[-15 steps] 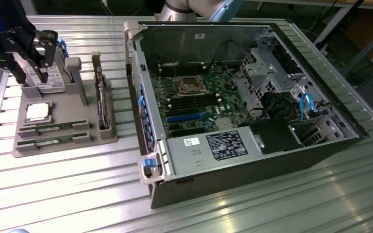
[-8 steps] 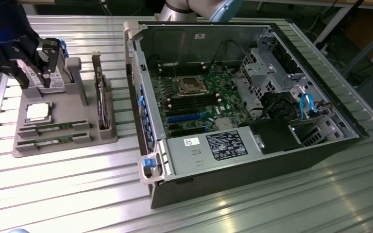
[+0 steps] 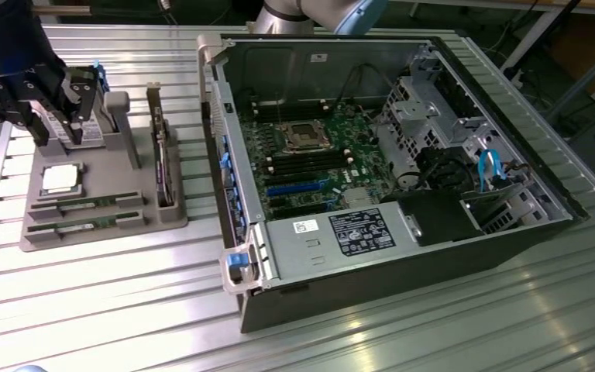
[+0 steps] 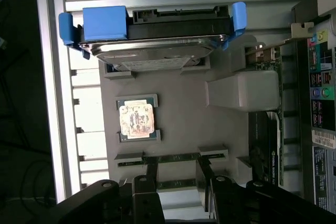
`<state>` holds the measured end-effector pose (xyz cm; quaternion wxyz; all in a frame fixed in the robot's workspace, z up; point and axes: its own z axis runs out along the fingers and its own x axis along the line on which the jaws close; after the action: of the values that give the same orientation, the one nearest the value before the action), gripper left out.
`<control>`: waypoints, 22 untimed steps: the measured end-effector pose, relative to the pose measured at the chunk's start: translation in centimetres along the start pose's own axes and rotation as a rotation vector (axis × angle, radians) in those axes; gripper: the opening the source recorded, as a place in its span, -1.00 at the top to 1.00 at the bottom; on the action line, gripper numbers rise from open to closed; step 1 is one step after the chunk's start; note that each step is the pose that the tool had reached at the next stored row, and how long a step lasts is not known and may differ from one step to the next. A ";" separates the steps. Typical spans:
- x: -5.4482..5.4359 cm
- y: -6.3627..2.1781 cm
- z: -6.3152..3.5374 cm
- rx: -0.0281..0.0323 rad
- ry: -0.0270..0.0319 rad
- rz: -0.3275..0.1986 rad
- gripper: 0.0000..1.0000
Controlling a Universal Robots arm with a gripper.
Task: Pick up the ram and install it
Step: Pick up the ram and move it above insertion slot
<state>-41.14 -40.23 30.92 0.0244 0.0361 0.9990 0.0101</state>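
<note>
Two rams lie flat in slots at the near end of a grey holder (image 3: 122,231): one ram (image 3: 89,203) closer to the processor, another ram (image 3: 83,225) at the edge. In the wrist view they appear as thin green strips, the first ram (image 4: 169,159) and the second ram (image 4: 177,184), which lies between my two dark fingers (image 4: 151,176). My gripper (image 3: 58,133) hangs above the holder, at the exterior view's left, open and holding nothing; the wrist view shows the gripper (image 4: 177,178) over the ram slots.
The holder (image 4: 184,103) also carries a hard drive in a blue caddy (image 4: 152,35), a square processor (image 4: 136,119) and an upright card (image 3: 161,151). An open computer case (image 3: 545,225) lies at the exterior view's right, its motherboard (image 3: 318,159) exposed. Everything rests on a ribbed metal table (image 3: 101,302).
</note>
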 end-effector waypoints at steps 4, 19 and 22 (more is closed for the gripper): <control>0.0 0.05 0.01 0.0000 0.0000 -0.040 0.16; 0.0 0.04 0.21 0.0064 0.0167 -0.580 0.16; 0.0 0.04 0.23 0.0105 0.0196 -0.726 0.16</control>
<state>-41.14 -40.19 30.69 0.0166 -0.3208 0.9470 -0.0040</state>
